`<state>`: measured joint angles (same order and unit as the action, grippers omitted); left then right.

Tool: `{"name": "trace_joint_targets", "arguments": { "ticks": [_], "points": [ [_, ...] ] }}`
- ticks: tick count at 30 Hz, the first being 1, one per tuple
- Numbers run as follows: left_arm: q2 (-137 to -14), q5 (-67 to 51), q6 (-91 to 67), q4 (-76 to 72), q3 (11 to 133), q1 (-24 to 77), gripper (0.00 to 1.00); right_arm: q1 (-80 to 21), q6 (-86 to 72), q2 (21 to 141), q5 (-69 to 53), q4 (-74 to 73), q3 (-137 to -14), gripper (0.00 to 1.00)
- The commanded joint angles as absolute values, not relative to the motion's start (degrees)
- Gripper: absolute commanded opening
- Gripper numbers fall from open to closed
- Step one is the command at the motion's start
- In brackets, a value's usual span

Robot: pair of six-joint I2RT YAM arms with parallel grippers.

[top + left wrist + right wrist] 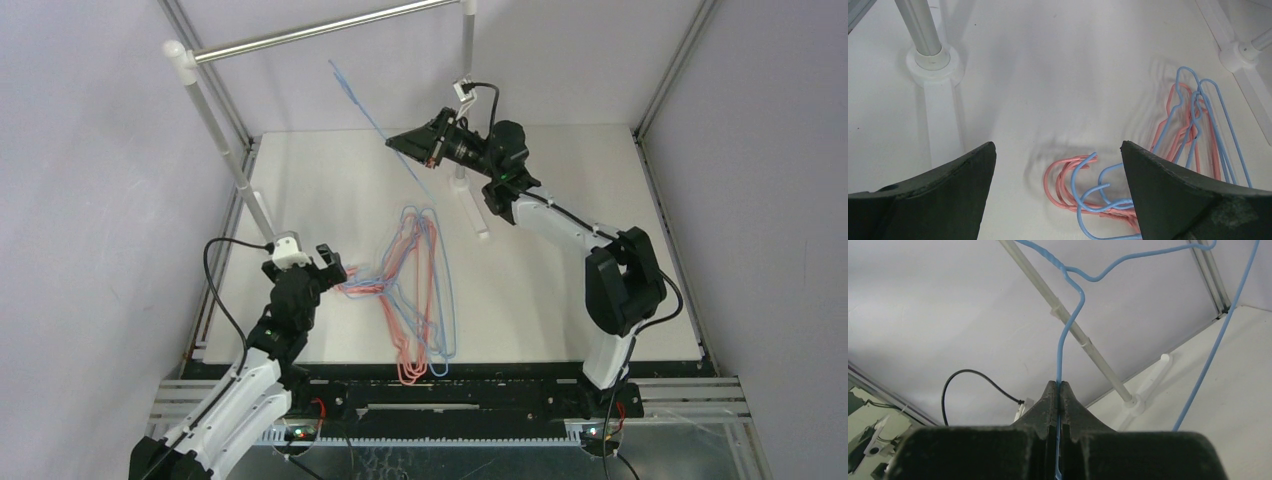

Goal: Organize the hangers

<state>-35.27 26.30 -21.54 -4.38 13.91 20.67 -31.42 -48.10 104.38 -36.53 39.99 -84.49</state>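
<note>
My right gripper (pixel 1059 388) has its jaws clamped together on the wire of a light blue hanger (pixel 1074 290), raised above the white table (pixel 570 190); the silver rail (pixel 320 31) runs beyond it. My left gripper (pixel 1057 150) holds its jaws wide apart, low by the hooks of the tangled blue and pink hangers (pixel 415 290) lying on the table.

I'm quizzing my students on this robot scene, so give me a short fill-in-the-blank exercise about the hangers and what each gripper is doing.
1. The right gripper is shut on a raised hanger whose colour is light ____.
2. The left gripper hovers over the hooks with its fingers ____.
3. The pile of hangers lying on the table mixes two colours, blue and ____.

Missing words: blue; open; pink
</note>
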Motion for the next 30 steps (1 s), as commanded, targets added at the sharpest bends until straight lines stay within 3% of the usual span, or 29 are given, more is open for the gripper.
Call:
{"name": "trace_joint_targets", "arguments": {
  "ticks": [1,11,30],
  "points": [
    [-35.8,25.7,-21.6,-7.2,14.6,20.8,1.00,-31.3,-47.3,98.4,-37.8,46.1,-81.9,0.00],
    [-37.2,25.7,-21.6,-8.2,14.7,20.9,0.99,-31.3,-46.3,96.2,-38.3,45.0,-83.4,0.00],
    [-36.6,25.7,-21.5,-8.3,14.4,20.9,1.00,-30.8,-51.5,120.2,-34.7,38.6,-115.2,0.00]
  ]
}}
